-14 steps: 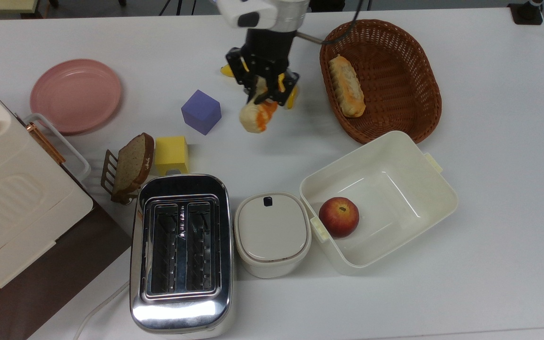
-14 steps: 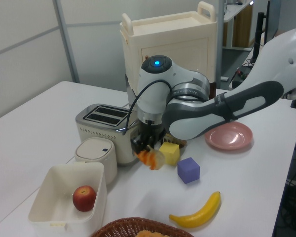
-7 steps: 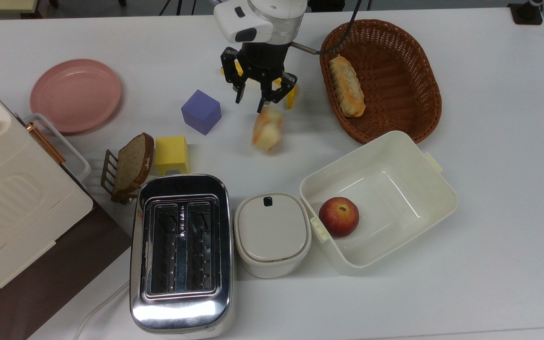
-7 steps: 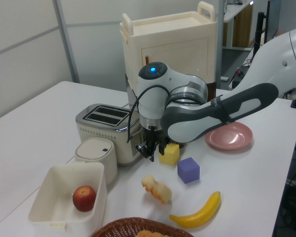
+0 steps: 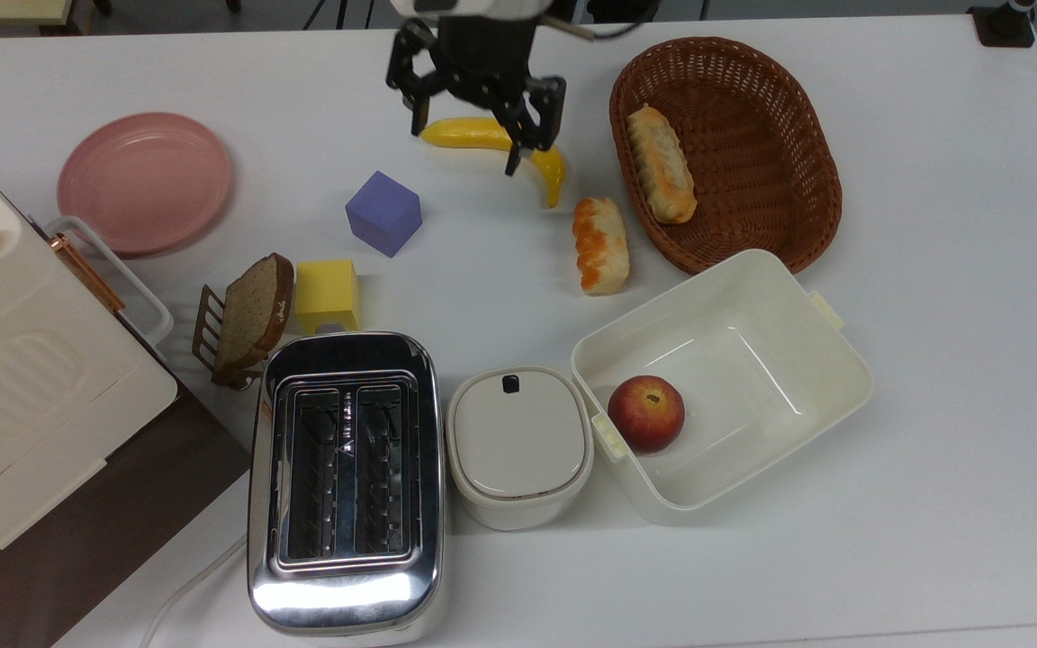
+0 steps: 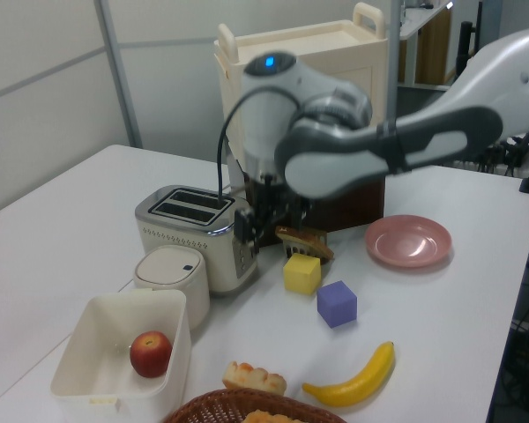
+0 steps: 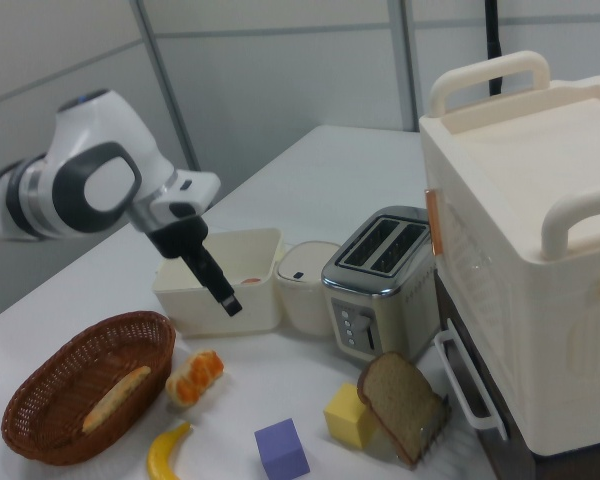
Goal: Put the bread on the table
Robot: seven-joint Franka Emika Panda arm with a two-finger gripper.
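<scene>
My gripper (image 5: pixel 473 112) is wide open and empty, up above the banana (image 5: pixel 500 144). The bread (image 5: pixel 600 245) lies flat on the tabletop (image 5: pixel 933 270), just beside the basket (image 5: pixel 807 126). It looks light, lumpy and probably squashy, so I'd pinch mid-length across its short width.

three bread items are counted: one short cream bread piece (image 5: pixel 601 245), one longer golden roll (image 5: pixel 661 164) and one dark slice (image 5: pixel 254 312). two cubes are seen, one purple (image 5: pixel 383 213) and one yellow (image 5: pixel 327 295). one banana (image 5: pixel 502 144) and one apple (image 5: pixel 645 413) are counted. one pink plate (image 5: pixel 145 183), one wicker basket (image 5: pixel 757 108), one toaster (image 5: pixel 345 481), one open white box (image 5: pixel 780 333), one small lidded container (image 5: pixel 519 444) and one large cream case (image 5: pixel 5 396) are found on the single white surface (image 5: pixel 933 360). one arm with one hand (image 5: pixel 466 126) is present.
</scene>
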